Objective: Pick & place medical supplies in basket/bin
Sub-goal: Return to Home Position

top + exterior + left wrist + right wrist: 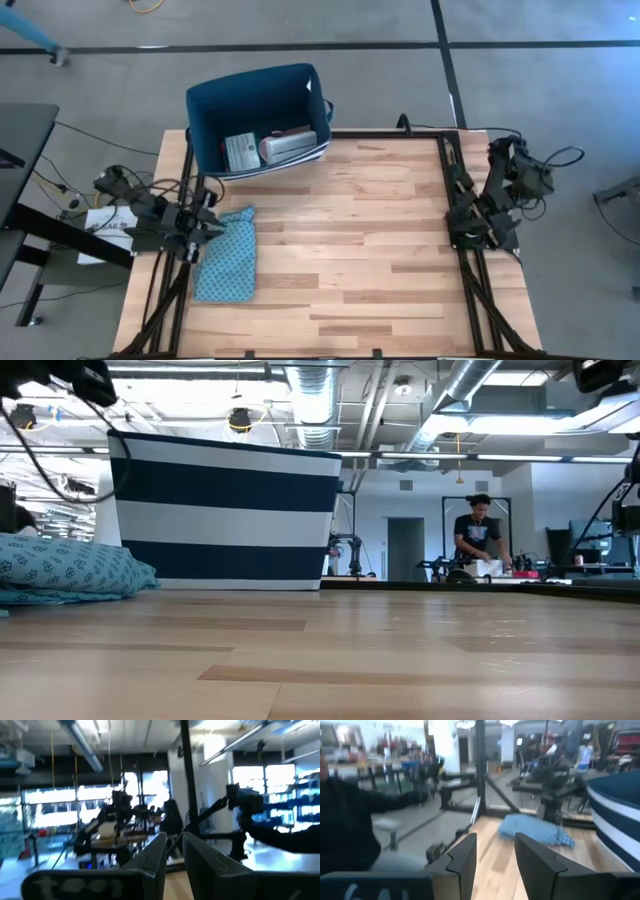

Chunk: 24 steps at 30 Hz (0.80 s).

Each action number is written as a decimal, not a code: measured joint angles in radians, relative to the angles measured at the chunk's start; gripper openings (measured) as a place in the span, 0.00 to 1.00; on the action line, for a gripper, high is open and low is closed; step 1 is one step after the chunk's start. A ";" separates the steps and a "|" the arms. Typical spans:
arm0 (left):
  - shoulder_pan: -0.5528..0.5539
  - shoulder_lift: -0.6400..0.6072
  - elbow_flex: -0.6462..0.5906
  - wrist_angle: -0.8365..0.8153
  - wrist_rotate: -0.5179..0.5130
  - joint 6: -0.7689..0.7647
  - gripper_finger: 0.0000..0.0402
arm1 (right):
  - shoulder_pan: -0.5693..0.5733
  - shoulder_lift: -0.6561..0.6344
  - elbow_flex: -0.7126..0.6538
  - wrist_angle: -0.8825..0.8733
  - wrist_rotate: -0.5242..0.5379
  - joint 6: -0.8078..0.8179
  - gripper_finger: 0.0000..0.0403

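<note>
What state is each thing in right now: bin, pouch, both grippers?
blue bin: upright, supplies inside.
green-white flat box: lying flat in the bin.
cloth pouch: lying flat on the table.
left gripper: narrowly open, empty, at the table's left edge.
right gripper: open, empty, at the table's right edge.

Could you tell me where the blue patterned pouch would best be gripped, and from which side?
Probably from above, by the left gripper beside it: the pouch lies flat and soft on the table, so pinch a bunched fold along its long edge rather than spanning its width.
</note>
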 joint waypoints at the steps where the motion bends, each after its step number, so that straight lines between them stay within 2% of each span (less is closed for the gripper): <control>1: 0.020 -0.004 -0.023 0.039 0.034 -0.002 0.14 | 0.004 -0.006 -0.008 0.026 -0.004 -0.013 0.32; 4: 0.080 -0.005 -0.072 0.089 0.075 -0.044 0.14 | 0.004 -0.039 -0.055 0.094 -0.071 -0.076 0.32; 8: 0.162 -0.004 -0.071 0.059 0.068 -0.111 0.14 | 0.005 -0.052 -0.133 0.203 -0.071 -0.135 0.32; 13: 0.252 -0.005 -0.071 0.081 0.072 -0.094 0.14 | -0.024 -0.053 -0.234 0.352 -0.071 -0.216 0.32; 17: 0.309 -0.005 -0.071 0.042 0.127 -0.169 0.14 | -0.050 -0.052 -0.320 0.474 -0.135 -0.338 0.32; 24: 0.351 -0.005 -0.071 -0.037 0.115 -0.226 0.14 | -0.097 -0.052 -0.384 0.515 -0.190 -0.264 0.32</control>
